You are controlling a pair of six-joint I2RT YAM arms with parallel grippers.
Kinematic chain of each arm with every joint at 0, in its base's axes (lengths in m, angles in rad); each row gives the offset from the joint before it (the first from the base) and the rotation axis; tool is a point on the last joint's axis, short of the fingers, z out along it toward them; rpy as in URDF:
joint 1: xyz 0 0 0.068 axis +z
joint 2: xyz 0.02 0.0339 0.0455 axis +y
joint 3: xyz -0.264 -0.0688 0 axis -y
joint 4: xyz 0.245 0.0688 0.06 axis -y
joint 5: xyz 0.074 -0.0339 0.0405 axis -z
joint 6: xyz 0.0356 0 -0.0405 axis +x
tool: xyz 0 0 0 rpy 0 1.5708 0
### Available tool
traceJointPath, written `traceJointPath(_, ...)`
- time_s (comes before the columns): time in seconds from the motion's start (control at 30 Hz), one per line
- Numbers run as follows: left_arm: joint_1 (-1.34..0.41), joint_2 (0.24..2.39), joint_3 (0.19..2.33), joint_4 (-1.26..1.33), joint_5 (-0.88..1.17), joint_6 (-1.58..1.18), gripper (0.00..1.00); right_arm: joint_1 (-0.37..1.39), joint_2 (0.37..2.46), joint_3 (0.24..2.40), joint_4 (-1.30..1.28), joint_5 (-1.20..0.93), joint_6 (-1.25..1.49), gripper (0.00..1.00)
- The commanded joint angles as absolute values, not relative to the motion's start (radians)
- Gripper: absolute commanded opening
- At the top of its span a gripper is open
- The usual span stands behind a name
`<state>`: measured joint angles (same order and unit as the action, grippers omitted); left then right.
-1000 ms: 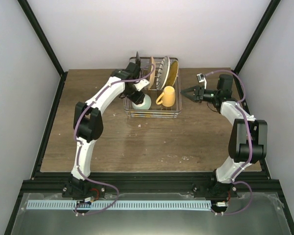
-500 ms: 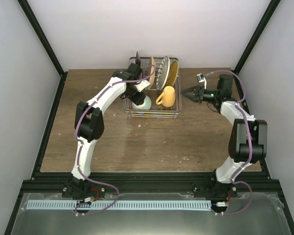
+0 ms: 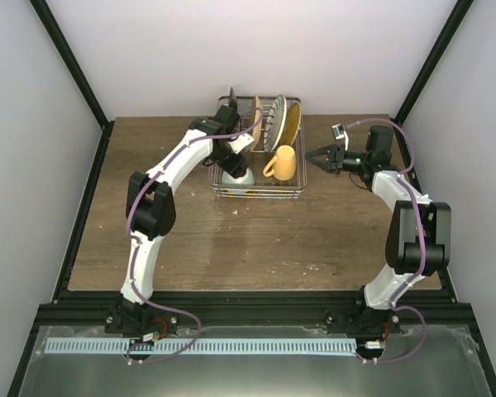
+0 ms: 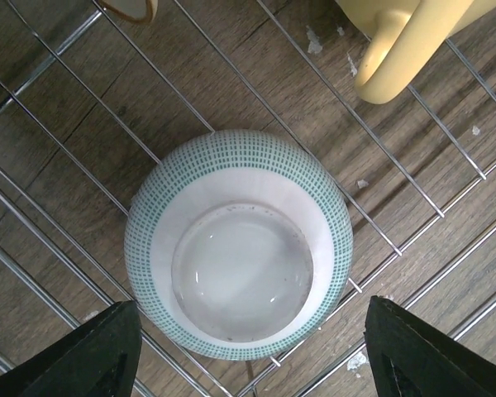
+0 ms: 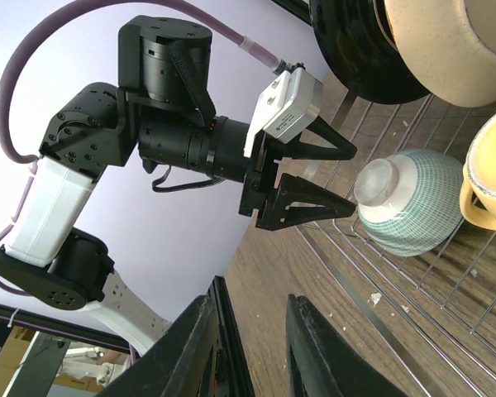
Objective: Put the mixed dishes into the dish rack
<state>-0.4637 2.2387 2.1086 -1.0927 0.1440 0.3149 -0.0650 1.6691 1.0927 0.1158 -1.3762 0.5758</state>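
The dish rack (image 3: 296,188) stands at the back middle of the table. Several plates (image 3: 274,122) stand upright in its far half. The yellow mug (image 3: 284,163) lies in the near right part. The mint-green bowl (image 3: 240,176) sits upside down on the grid floor at the near left. My left gripper (image 3: 231,163) hovers open just above the bowl (image 4: 238,244), with one finger (image 4: 91,356) on each side and neither touching it. My right gripper (image 3: 312,155) is open and empty, just right of the rack. Its wrist view shows the bowl (image 5: 409,203) and a dark-rimmed plate (image 5: 355,41).
The mug's handle (image 4: 393,58) lies close to the right of the bowl. The rack's wire floor (image 4: 66,157) rests on the wooden table (image 3: 256,240). White crumbs lie on the wood in front of the rack. Black frame posts and pale walls bound the table.
My left gripper has shifted slightly over the bowl, which stays in the rack. The right arm has not moved.
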Motion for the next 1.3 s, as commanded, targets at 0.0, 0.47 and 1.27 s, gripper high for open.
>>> traceJointPath(0.0,-0.468,2.191,2.131,-1.060,0.160,0.305,0.78,-0.076,1.674,1.108,0.105,-1.389,0.566,0.23)
traceJointPath(0.47,-0.384,1.592,1.792,-0.550,0.103,0.119,0.98,-0.075,1.659,1.310,-0.167,-1.147,0.363,0.70)
traceJointPath(1.27,-0.064,1.122,0.807,0.102,-0.061,-0.196,1.00,-0.094,1.331,0.923,0.066,-0.211,0.228,1.00)
